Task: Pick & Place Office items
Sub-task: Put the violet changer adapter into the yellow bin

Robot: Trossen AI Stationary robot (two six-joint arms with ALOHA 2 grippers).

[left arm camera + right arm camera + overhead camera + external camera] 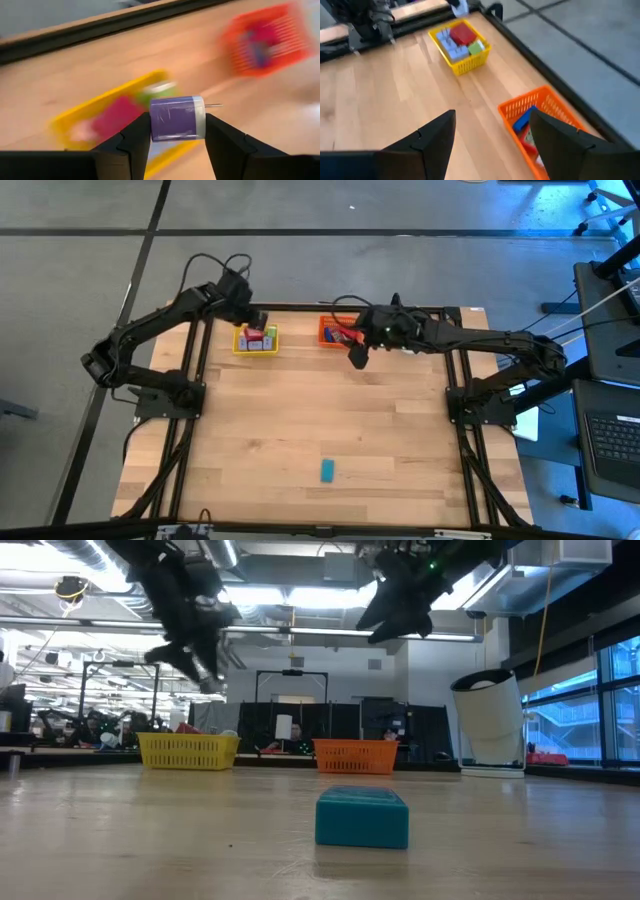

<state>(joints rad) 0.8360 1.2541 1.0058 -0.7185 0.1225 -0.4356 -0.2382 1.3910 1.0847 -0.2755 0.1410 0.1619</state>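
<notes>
Gripping a lilac block [177, 119] above the yellow tray [255, 340], our left end effector [177, 132] risked dropping it outside. Our right end effector [492, 135] hung empty, fingers apart, near the orange tray [545, 125].

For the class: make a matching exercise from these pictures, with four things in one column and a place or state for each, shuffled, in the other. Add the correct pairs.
Things:
1. purple block
2. teal block
3. right gripper
4. red block

Places or states:
A. lying in the yellow tray
B. alone on the table, near its front edge
C. clamped in the left gripper
D. jaws open and empty, by the orange tray

Pairs: 1-C, 2-B, 3-D, 4-A
</notes>
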